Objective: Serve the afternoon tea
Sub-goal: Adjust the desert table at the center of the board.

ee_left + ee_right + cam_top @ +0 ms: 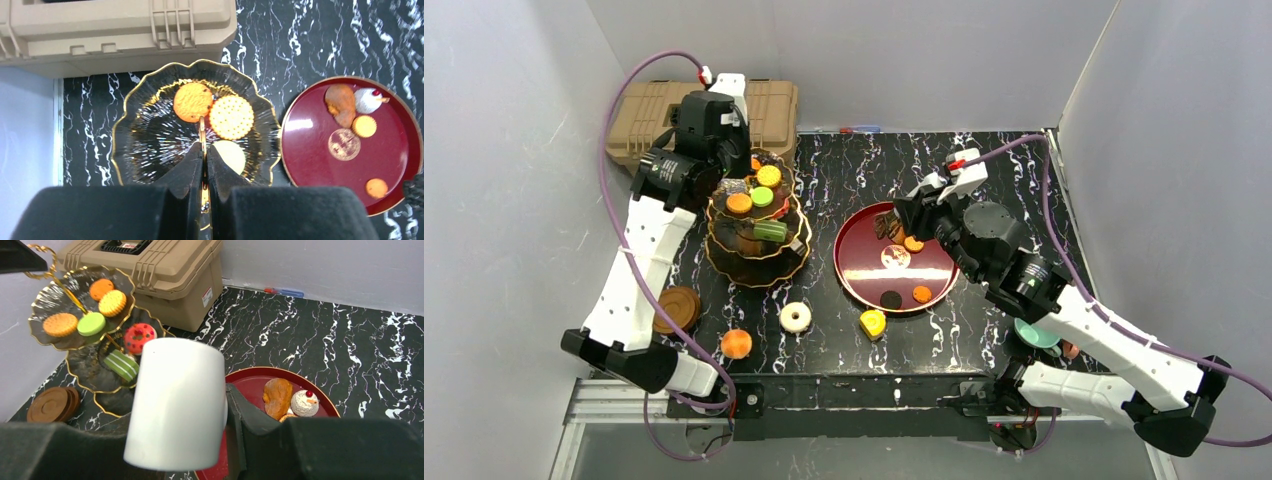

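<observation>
Roughly half done, I reckon. Donut (796, 317), orange sweet (736, 343) and yellow cake (872, 323) are lying loose nearest me, and the saucers (676, 308) are sitting stacked at 8 o'clock of the stand (754, 281), its tiers loaded. My left pincer (204, 150) is pointing slantwise down, pinching the gold handle (202, 125). My right pincer (911, 218) is hovering over the red tray (861, 262) at 3 o'clock, gripping a white cup (175, 400).

We see our right pincer (181, 412) gripping a white cup (175, 395), behind it a red tray (251, 386) holding a brown pastry (277, 396) and a cherry-topped cake (305, 403), and at the view's left a gold-rimmed tiered stand (50, 296) of sweets (91, 323) beside stacked brown saucers (52, 403) on the tabletop (310, 335).
</observation>
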Available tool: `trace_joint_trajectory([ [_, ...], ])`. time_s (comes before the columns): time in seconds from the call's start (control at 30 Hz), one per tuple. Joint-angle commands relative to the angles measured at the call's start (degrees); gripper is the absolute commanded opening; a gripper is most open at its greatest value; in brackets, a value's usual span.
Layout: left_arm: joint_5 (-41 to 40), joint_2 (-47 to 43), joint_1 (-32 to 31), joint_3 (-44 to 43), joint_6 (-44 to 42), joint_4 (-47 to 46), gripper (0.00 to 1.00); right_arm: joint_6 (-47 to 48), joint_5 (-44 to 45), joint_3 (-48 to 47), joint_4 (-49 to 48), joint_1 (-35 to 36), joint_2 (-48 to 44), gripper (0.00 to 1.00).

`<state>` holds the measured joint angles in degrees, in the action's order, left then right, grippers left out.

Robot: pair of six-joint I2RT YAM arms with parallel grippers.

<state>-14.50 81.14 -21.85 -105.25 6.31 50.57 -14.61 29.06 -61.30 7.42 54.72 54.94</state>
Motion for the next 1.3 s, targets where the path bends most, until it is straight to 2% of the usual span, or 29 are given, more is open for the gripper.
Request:
trace_joint_trajectory([
  [0.0, -3.44, -2.78, 0.29, -5.65, 10.81, -1.31, 0.00, 0.11, 1.26, -0.07, -2.50, -0.23, -0.55, 0.32],
  [0.2, 0.52, -2.51, 2.38, -1.42, 22.99, 2.94, 0.00, -0.25, 1.61, 0.35, -2.73, -0.23, -0.45, 0.32],
  [0.3, 1.64, -2.57, 3.69, 1.46, 26.23, 2.68, 0.00, -0.24, 1.82, 0.30, -2.81, -0.20, -0.28, 0.32],
  [0.53, 0.80, -7.37, 3.93, 11.74, 22.05, -10.81, 0.00, -0.16, 1.99, 0.10, -2.16, -0.23, -0.05, 0.34],
  [0.63, 3.67, -9.06, 3.93, 13.54, 18.97, -13.56, 0.00, -0.31, 2.33, 1.77, -1.84, -0.23, -0.58, 0.37],
  [0.67, 5.03, -9.86, 3.94, 14.38, 18.10, -14.44, 0.08, -0.39, 2.60, 2.40, -2.06, -0.23, -0.90, 0.37],
  [0.7, 6.72, -10.51, 3.94, 14.99, 16.58, -15.29, 0.23, -0.35, 2.85, 3.10, -2.43, -0.23, -1.15, 0.37],
  [0.73, 9.73, -11.10, 3.94, 15.63, 13.95, -16.48, 0.44, -0.15, 3.07, 3.69, -2.94, -0.23, -1.29, 0.37],
  [0.77, 12.22, -11.83, 3.92, 16.13, 12.44, -17.08, 0.70, 0.07, 3.29, 4.25, -3.53, -0.23, -1.32, 0.37],
  [0.8, 14.13, -12.57, 3.98, 16.45, 10.53, -17.56, 0.86, 0.32, 3.51, 4.59, -3.96, -0.23, -1.26, 0.37],
  [0.83, 16.89, -13.16, 3.98, 16.30, 7.98, -17.43, 0.96, 0.54, 3.73, 4.75, -4.21, -0.23, -1.05, 0.37],
  [0.97, 28.33, -16.24, 3.95, 15.49, -4.85, -17.78, 0.98, 0.98, 3.82, 4.71, -4.39, -0.24, -0.33, 0.37],
  [1.1, 36.04, -16.48, 3.95, 10.93, -29.53, -8.51, 0.98, 0.99, 3.81, 4.72, -4.49, -0.31, -0.44, 0.37],
  [1.13, 36.34, -16.45, 3.93, 10.30, -37.96, -6.51, 0.98, 0.96, 3.81, 4.60, -4.35, -0.31, -0.51, 0.37],
  [1.27, 36.89, -15.36, 5.03, 9.06, -62.47, 3.45, 0.98, 0.82, 3.81, 4.20, -4.08, -0.31, -0.79, 0.37],
])
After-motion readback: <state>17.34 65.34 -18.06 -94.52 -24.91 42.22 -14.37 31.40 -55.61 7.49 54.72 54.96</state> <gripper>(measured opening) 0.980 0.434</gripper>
